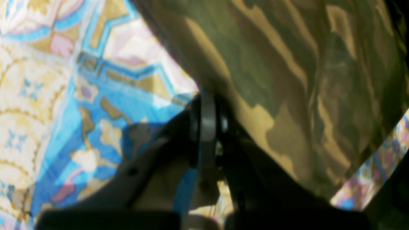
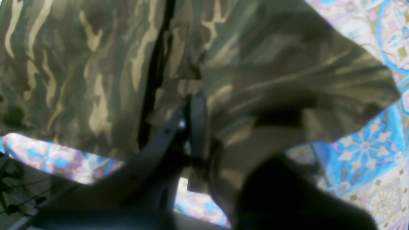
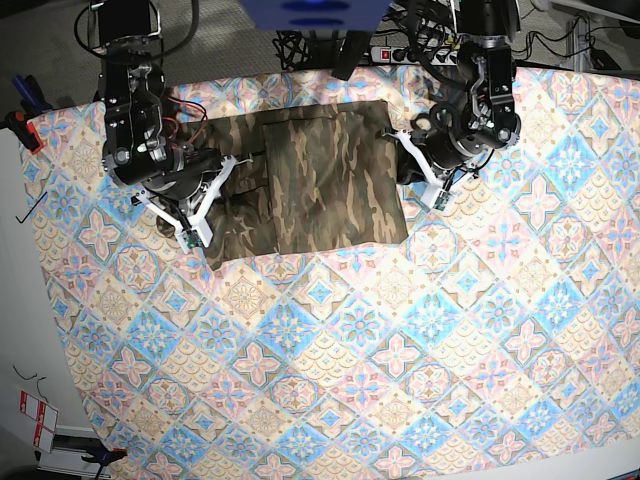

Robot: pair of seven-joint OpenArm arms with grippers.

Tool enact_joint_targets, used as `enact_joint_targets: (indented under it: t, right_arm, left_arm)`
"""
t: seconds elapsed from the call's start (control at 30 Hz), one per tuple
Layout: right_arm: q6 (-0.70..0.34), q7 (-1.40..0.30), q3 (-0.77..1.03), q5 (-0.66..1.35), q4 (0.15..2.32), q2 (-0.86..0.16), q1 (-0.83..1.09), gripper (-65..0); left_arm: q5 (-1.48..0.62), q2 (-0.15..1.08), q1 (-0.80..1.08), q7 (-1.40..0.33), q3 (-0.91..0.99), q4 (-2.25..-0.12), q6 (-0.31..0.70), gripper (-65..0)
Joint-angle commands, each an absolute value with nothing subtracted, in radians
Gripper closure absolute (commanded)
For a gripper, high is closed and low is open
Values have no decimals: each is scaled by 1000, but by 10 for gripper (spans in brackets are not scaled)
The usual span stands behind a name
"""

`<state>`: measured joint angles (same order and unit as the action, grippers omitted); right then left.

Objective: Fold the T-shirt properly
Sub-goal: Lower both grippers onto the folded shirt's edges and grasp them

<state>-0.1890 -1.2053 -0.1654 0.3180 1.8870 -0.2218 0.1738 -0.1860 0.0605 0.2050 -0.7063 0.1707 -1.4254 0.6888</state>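
The camouflage T-shirt [image 3: 320, 180] lies spread on the patterned tablecloth at the far middle of the table, with its left part doubled over in a fold. At the shirt's right edge, my left gripper [image 3: 399, 138] is shut on the cloth. In the left wrist view its jaws [image 1: 207, 102] pinch the border of the T-shirt [image 1: 287, 64]. My right gripper [image 3: 228, 166] is shut on the folded left part. In the right wrist view its tips [image 2: 195, 105] are buried in bunched cloth of the T-shirt [image 2: 80, 64], which drapes over one finger.
The pastel tablecloth [image 3: 400, 340] covers the whole table. A power strip [image 3: 420, 52] and cables lie behind the far edge. A red-handled tool [image 3: 18, 128] sits at the table's left corner, beside a white surface [image 3: 15, 300].
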Motion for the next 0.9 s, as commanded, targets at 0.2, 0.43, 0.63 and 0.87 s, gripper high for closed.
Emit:
enact_joint_targets:
  t: [0.2,0.43,0.63,0.87]
  right_arm:
    - [-191,-1188,-154,326,1906,-229,159,0]
    - [-191,-1188,-154,326,1906,-231,159,0]
    - [-191,-1188,-154,326,1905,-231,159,0]
    - [-191,-1188,-154,326,1905,-231,159,0]
  left_arm:
    - [-176,56,189,-687,173,-1442,698,0]
    - [-174,61,209,-687,254,-1446,698,0]
    - [-154,62,231,-688,328,-1460,698,0]
    - [-65,54,286,-688,360,-1569,698,0]
